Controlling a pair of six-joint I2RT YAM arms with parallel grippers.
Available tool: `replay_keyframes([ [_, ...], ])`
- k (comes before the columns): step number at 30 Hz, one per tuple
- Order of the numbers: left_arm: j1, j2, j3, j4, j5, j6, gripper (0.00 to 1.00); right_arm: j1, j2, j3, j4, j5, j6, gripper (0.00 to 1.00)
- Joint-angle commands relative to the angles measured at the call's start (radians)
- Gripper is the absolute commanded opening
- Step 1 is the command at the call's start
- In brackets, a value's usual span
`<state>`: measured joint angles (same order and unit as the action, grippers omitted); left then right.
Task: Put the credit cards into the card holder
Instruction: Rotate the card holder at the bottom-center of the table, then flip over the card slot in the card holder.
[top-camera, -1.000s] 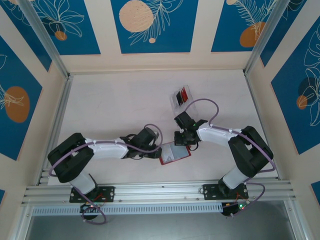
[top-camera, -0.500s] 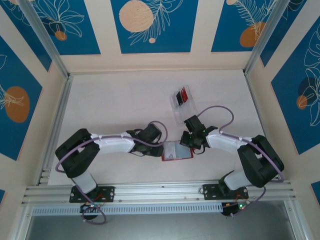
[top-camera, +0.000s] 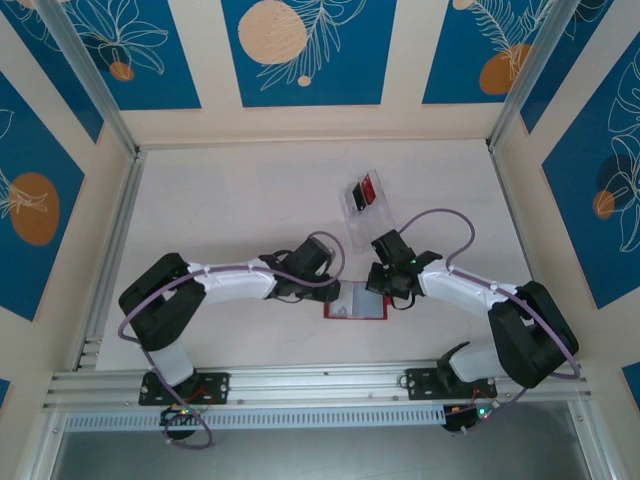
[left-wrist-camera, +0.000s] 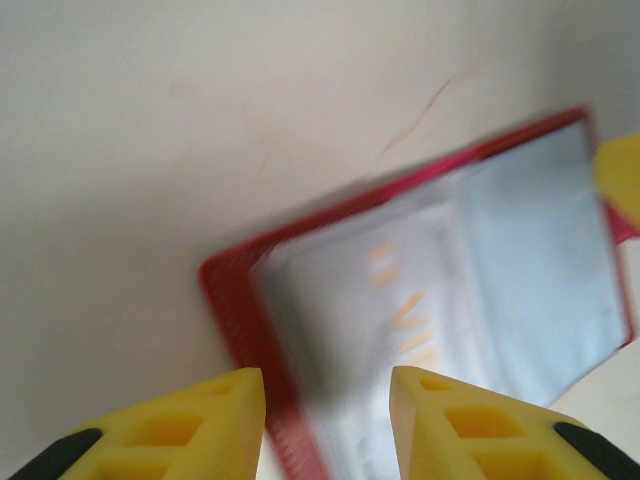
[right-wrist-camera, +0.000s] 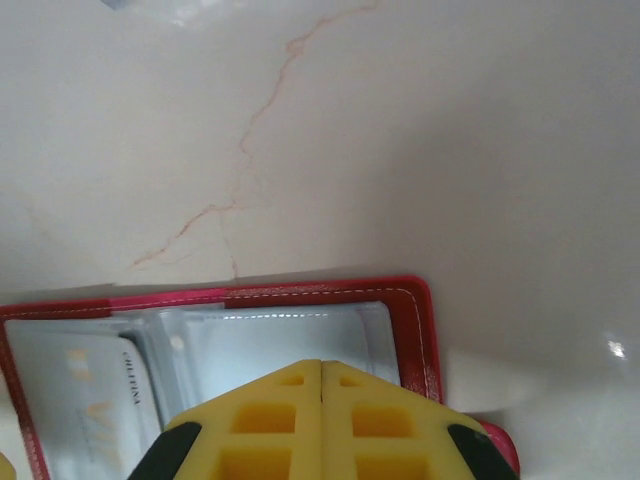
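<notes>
Now the left claw (left-wrist-camera: 327, 385) is released, its yellow fingers (left-wrist-camera: 180, 420) apart, and the red left edge of the open wallet (left-wrist-camera: 450, 280) shows in the gap just ahead of them. The wallet lies flat on the table (top-camera: 220, 210), grey inside up, between the two claws. The right claw (right-wrist-camera: 320, 368) is clenched empty, fingers together over the wallet's right half. Beyond it, a red card (top-camera: 369, 188) and a black card (top-camera: 356, 196) sit in a clear tray (top-camera: 368, 225), apart from the wallet.
</notes>
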<state>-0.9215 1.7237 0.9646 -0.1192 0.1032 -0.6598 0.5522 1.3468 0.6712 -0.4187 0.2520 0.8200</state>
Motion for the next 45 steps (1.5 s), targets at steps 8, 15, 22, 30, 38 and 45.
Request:
replay_keyframes([
  [8,-0.007,0.040,0.040,0.013,-0.037,0.016,0.34,0.002,0.013,0.049,-0.065,0.013,-0.061,0.02],
  [15,-0.007,0.048,0.028,0.006,-0.045,0.012,0.27,0.000,0.049,0.054,-0.076,0.021,-0.061,0.01],
  [22,-0.007,0.054,0.011,-0.002,-0.054,0.008,0.22,0.002,0.084,0.046,-0.070,0.017,-0.050,0.01],
  [30,-0.009,0.069,-0.017,0.000,-0.066,0.007,0.20,0.008,0.106,0.037,-0.057,0.001,-0.048,0.01],
  [38,-0.026,0.089,-0.025,-0.016,-0.098,0.019,0.20,0.028,0.146,0.042,-0.018,-0.061,-0.047,0.01],
  [45,-0.042,0.093,-0.021,-0.029,-0.119,0.031,0.20,0.029,0.150,0.038,0.043,-0.159,-0.049,0.01],
])
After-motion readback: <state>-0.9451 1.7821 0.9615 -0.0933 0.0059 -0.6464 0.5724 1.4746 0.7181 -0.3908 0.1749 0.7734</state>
